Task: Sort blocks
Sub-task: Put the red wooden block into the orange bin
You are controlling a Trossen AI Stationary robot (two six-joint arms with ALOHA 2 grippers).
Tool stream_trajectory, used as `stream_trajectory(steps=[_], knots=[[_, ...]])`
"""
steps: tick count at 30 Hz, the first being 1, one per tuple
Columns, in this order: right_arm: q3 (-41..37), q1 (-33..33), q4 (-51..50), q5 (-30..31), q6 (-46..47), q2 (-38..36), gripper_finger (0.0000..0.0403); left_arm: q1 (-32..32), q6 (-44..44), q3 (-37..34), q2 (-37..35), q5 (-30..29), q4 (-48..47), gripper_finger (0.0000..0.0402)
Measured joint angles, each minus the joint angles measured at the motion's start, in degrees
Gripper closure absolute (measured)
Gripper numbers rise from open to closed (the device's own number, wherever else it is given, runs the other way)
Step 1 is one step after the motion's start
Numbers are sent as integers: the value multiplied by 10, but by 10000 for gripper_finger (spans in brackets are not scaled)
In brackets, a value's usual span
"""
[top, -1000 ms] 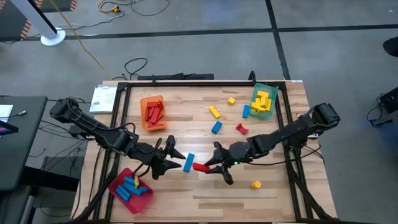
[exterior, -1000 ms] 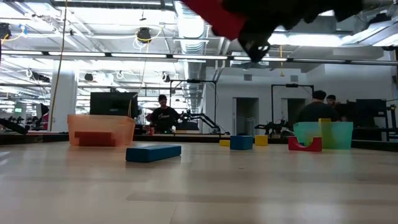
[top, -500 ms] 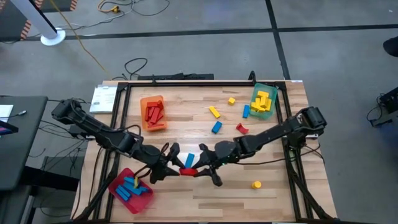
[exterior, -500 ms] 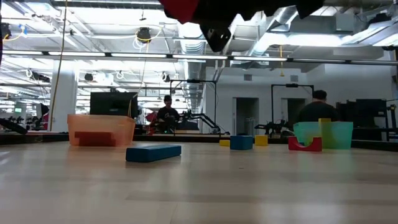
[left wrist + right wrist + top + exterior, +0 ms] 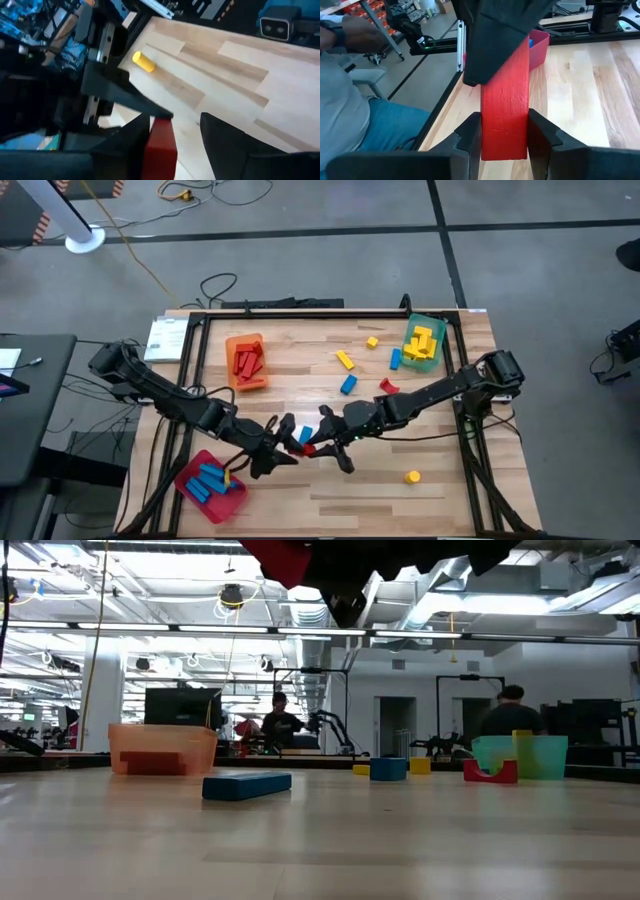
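- We are seeing the red block being held above the front-middle of the table, pinched at one end between the right gripper's two fingers.
- The left gripper is meeting it from the other side; its fingers are closing around the block's far end, one finger lying against the red face, but we cannot tell whether they are pressing it.
- In the low view the red block is hanging well above the wood, at the top edge.
- A blue block is lying flat on the table just behind the two grippers.
- At the front left, the red tray is holding several blue blocks.
- A yellow block is lying alone at the front right.
- Farther back, the orange tray is holding red blocks, and the green tray is holding yellow ones.
- Between those trays, a few loose blocks are lying scattered in blue, yellow and red.
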Motion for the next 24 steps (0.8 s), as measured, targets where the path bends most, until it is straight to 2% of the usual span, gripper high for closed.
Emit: stream_trajectory(steps=[14, 24], knots=[[-1, 0, -7, 0, 2, 0, 280, 1, 8, 0, 0, -28, -5, 332], [-1, 0, -13, 2, 6, 0, 269, 0, 15, 0, 0, -35, -18, 343]])
